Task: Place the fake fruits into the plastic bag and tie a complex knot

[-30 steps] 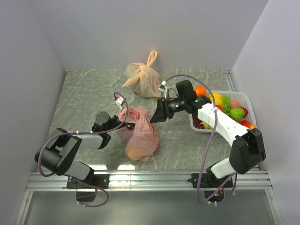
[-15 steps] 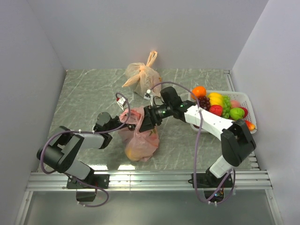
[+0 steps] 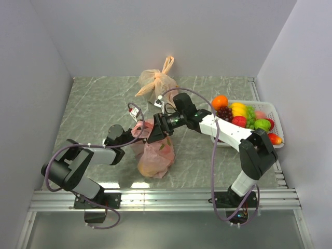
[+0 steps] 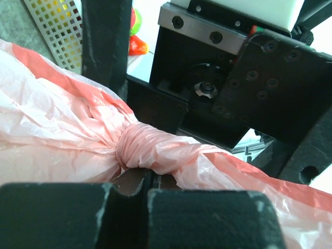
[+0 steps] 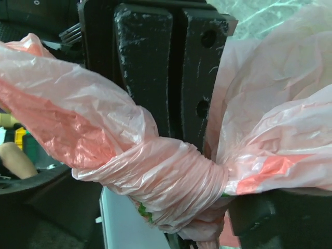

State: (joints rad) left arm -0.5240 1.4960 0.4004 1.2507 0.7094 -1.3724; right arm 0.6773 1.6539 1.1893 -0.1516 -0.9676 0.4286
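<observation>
Where the grey, marble-patterned counter (image 3: 93,104) is closed in by plain pale walls (image 3: 155,36), we record a white perforated basket (image 3: 278,124) at the right of the overhead frame. It holds glossy fake fruits (image 3: 241,115): orange, yellow, green, red and dark grapes. A paler orange bag (image 3: 158,85), tied upright, stands at upper centre.

The plastic bag (image 3: 155,155) is thin, crinkled and translucent pink-red. It sits bulging at lower centre, with rounded shapes showing through the film. Its top is wound into a tight, ribbed knot (image 5: 174,179), with the ends running off sideways.

The left arm (image 3: 78,158) lies low and reaches rightward. Its end effector (image 3: 138,136) has its pads pressed together on a fold of the plastic bag directly beneath the knot.

The right arm (image 3: 228,129) stretches from lower right across to centre, elbow bent. Its end effector (image 3: 152,136) stands spread wide, one finger on each side of the knot, gripping nothing.
</observation>
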